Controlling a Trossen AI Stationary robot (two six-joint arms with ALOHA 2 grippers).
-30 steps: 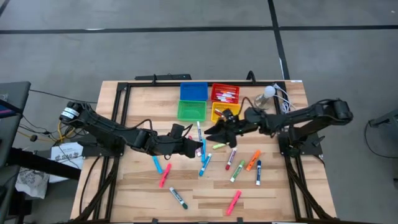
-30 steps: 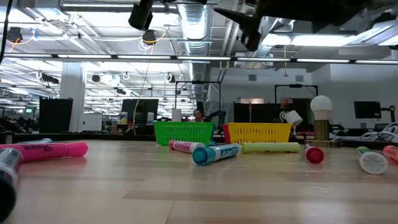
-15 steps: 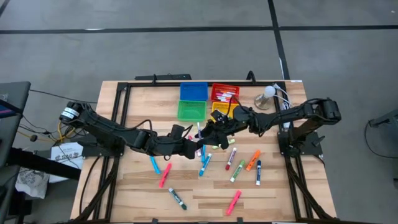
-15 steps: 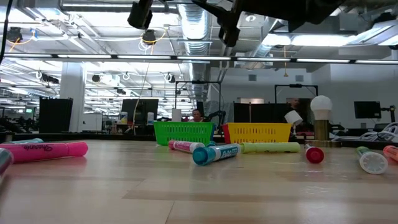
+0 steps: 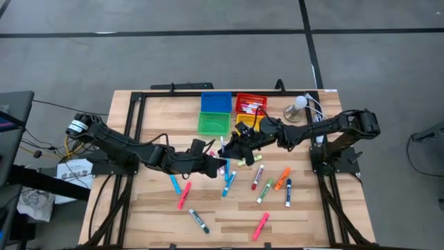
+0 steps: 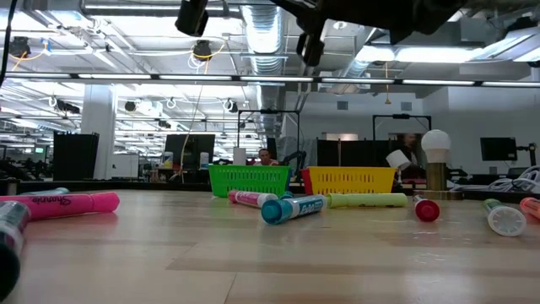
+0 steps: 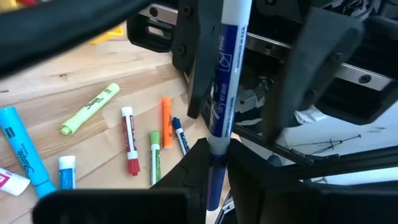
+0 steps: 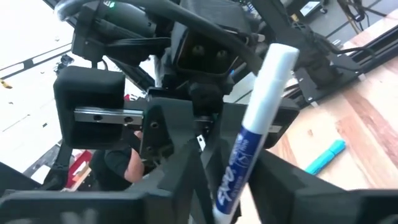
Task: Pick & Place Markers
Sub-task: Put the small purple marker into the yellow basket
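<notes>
As the arms met above the middle of the table (image 5: 159,118), a hand-over between the two grippers was judged to be in progress. One blue-and-white marker (image 7: 225,74), labelled as a dry-erase type, was held off the table in front of the green bin (image 5: 213,123). It was clamped at its lower end by the left gripper (image 7: 214,158), whose fingers were closed tight on the barrel. The long upper part of the barrel was thereby left free, presumably so that a second grip could be taken there.

The right gripper (image 5: 236,147) was found reaching in from the bin side, its fingers set either side of that free upper barrel. In the left wrist view one finger was seen against the marker, while a slim gap was noted at the other. The jaws were therefore recorded as narrowed about the marker but not clamped on it. Release by the left gripper was judged unsafe until that gap had been closed.

The other markers (image 5: 261,226) were observed lying loose on the near half of the table, some of them close together. Several markers were already seen in the red bin (image 5: 250,104). The blue bin (image 5: 216,102) appeared to hold none. The yellow bin (image 5: 244,123) was partly hidden by the right arm, and its contents could not be told.
</notes>
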